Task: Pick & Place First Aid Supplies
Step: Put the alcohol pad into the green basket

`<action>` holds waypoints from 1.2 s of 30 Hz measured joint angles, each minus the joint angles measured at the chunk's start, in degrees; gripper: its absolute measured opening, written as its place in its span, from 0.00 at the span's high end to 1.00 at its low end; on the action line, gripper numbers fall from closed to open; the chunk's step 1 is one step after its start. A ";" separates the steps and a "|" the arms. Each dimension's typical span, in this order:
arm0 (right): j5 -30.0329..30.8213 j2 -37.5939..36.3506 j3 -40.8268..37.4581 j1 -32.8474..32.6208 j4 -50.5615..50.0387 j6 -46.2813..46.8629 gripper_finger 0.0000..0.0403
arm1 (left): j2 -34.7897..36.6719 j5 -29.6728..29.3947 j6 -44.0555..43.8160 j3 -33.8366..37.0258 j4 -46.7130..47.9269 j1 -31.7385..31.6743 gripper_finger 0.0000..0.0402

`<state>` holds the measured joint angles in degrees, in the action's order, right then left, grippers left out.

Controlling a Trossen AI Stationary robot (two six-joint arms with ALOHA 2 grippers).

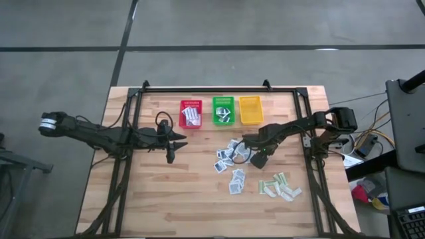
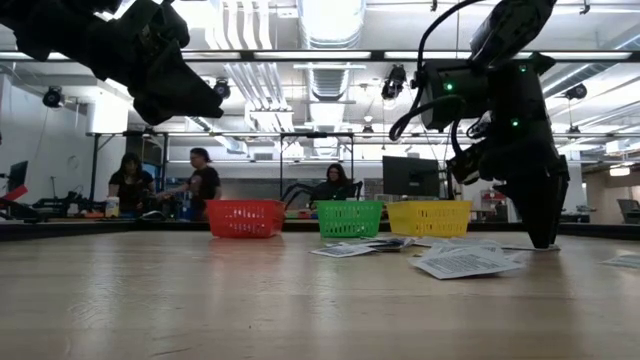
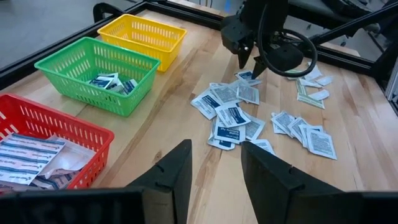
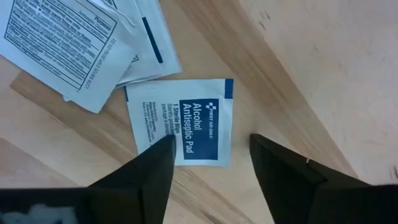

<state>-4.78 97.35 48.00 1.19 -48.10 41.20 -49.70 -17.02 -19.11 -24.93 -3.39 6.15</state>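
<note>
A light wooden plank table (image 1: 172, 192), edged by a black metal frame (image 1: 219, 88), stands on a grey concrete floor (image 1: 212, 40). Three small plastic baskets sit in a row near the table's far edge: a red basket (image 1: 190, 113), a green basket (image 1: 223, 110) and a yellow basket (image 1: 250, 109), side by side with narrow gaps between them. Beyond the table, three people (image 2: 200, 180) sit at workstations under bright ceiling lights (image 2: 330, 20), with a dark monitor (image 2: 410, 177) behind the yellow basket. At the table's right side, loose cables (image 1: 362, 143) trail beside a grey equipment stand (image 1: 405, 126).
</note>
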 joint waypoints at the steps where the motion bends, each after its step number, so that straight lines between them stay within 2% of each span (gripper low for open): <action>1: -0.19 0.27 0.03 0.02 0.12 -0.08 0.49 | 0.00 0.01 0.00 0.00 -0.01 -0.01 0.67; 25: -0.87 -2.06 -0.54 0.00 -1.11 -1.36 0.96 | -0.01 0.00 0.02 0.00 -0.01 0.00 0.67; 31: -0.82 -5.65 -1.00 -0.04 -2.67 -1.12 0.98 | -0.01 0.00 0.02 0.00 -0.02 -0.01 0.67; 36: -0.23 -12.50 -0.78 0.33 -2.08 -2.86 0.98 | -0.01 0.00 -0.15 0.00 -0.05 -0.01 0.67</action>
<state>-5.01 84.84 47.22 1.52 -50.18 38.34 -49.71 -17.02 -19.26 -24.93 -3.44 6.14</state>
